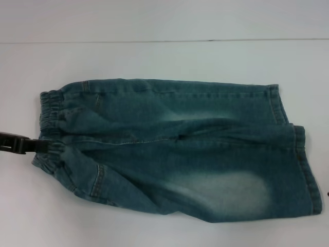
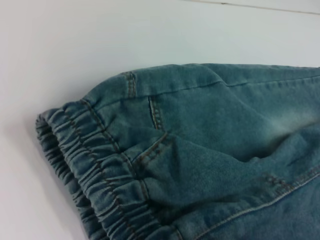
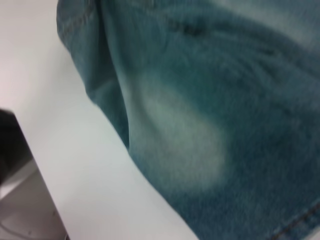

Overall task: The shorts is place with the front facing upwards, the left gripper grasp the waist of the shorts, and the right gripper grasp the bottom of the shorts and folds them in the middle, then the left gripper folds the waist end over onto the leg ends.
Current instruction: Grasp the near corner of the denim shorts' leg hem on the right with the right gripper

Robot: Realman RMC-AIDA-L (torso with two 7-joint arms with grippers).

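Note:
The blue-denim shorts (image 1: pixel 175 149) lie flat on the white table (image 1: pixel 154 56). Their gathered elastic waist (image 1: pixel 51 116) is at the left. The leg ends (image 1: pixel 308 170) are at the right, the upper hem (image 1: pixel 275 103) sitting a little further back. A pale washed patch (image 1: pixel 226 190) shows on the near leg. My left gripper (image 1: pixel 43 145) comes in from the left edge, and its black tip meets the waistband at mid-height. The left wrist view shows the waistband (image 2: pixel 95 165) and a stitched pocket (image 2: pixel 155 145) from close by. The right gripper is out of view. The right wrist view shows the near leg (image 3: pixel 200 125).
The table's back edge (image 1: pixel 154 41) runs across the top of the head view. In the right wrist view the table's near edge (image 3: pixel 50 190) shows, with a dark object (image 3: pixel 10 145) and the floor beyond it.

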